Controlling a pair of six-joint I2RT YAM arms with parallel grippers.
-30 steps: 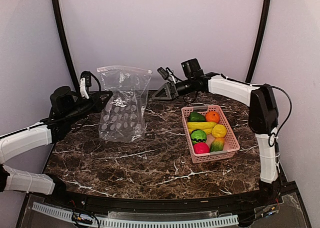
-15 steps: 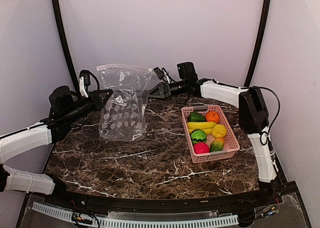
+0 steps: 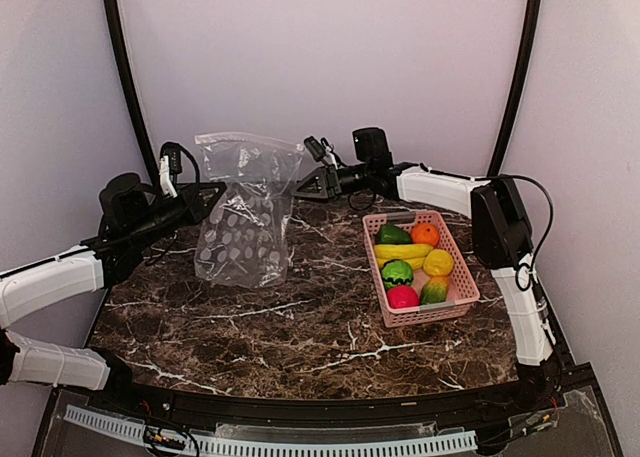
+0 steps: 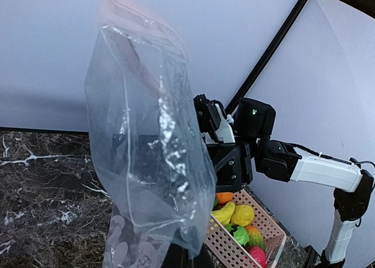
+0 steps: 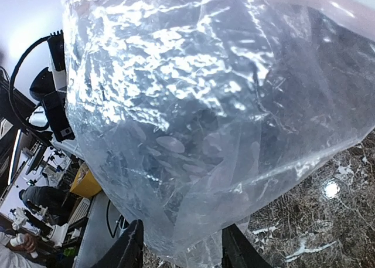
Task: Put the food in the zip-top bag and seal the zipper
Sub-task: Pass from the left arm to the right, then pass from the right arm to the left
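Top external view: the clear, soft plastic zip-top bag with pale round dots hangs upright over the left part of the dark marble-patterned table, its bottom clear of the surface and its mouth up. It hangs from the left gripper, which is clamped tight on its left edge. That leaves the thin clear press-seal zipper along the top free to be spread.

The right gripper sits at the opposite, right edge of the bag, just under the mouth. In the right wrist view its 2 fingers stand apart with crumpled film between them. They are not pressed together, and whether they pinch the plastic yet cannot be told. Its place suggests the aim is to take the second edge, so that both arms can pull the mouth wide.

All 7 small toy fruits and vegetables lie in the pink plastic lattice basket on the right, well apart from the bag. None is inside it, so filling has not begun. The film is limp, and it could sag or fold shut if either hold slips.
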